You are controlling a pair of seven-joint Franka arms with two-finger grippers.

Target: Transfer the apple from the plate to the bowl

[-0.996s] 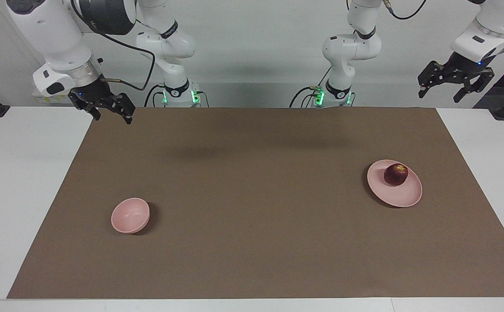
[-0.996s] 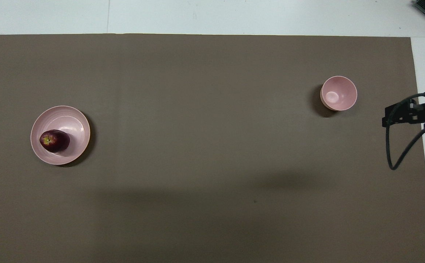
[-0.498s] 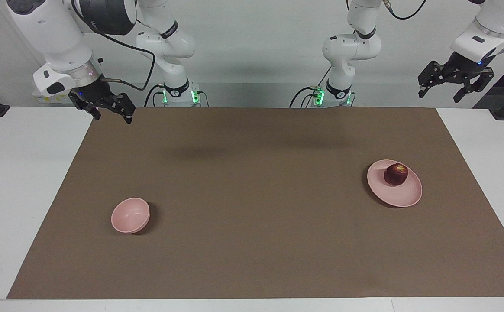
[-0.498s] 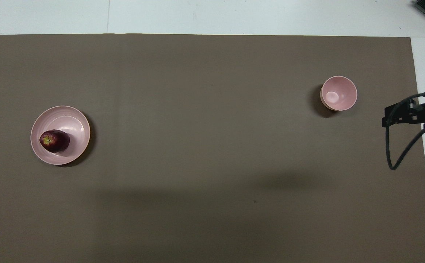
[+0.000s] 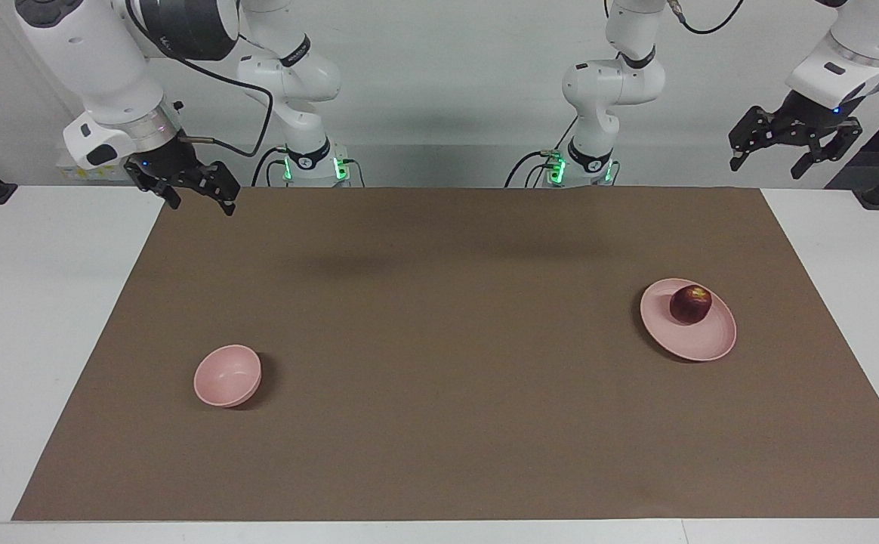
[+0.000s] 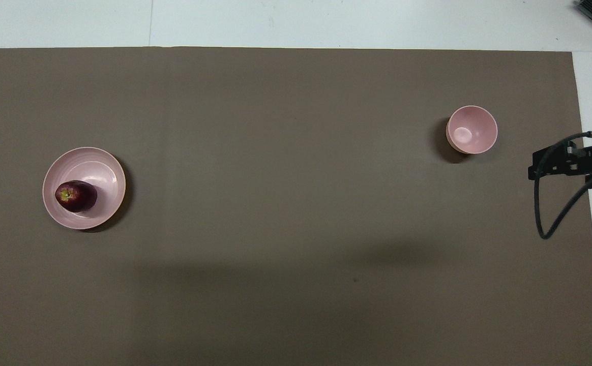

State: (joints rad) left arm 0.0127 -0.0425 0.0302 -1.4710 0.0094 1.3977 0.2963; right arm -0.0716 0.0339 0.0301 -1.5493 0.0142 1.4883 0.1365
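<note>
The dark red apple (image 5: 690, 304) (image 6: 76, 196) lies on the pale pink plate (image 5: 700, 344) (image 6: 100, 170), toward the left arm's end of the table. The small pink bowl (image 5: 226, 375) (image 6: 471, 129) stands empty toward the right arm's end, a little farther from the robots than the plate. My left gripper (image 5: 768, 166) hangs open high over the white table margin at its own end, holding nothing. My right gripper (image 5: 199, 202) (image 6: 555, 163) is open and empty, raised over the mat's edge at its own end.
A brown mat (image 5: 439, 363) covers most of the white table (image 5: 39, 317). The right arm's black cable (image 6: 550, 213) loops below its gripper in the overhead view. Both arm bases (image 5: 311, 162) stand at the robots' edge of the mat.
The right gripper has shifted slightly inward over the mat's edge. The left arm, apple, plate and bowl have not moved.
</note>
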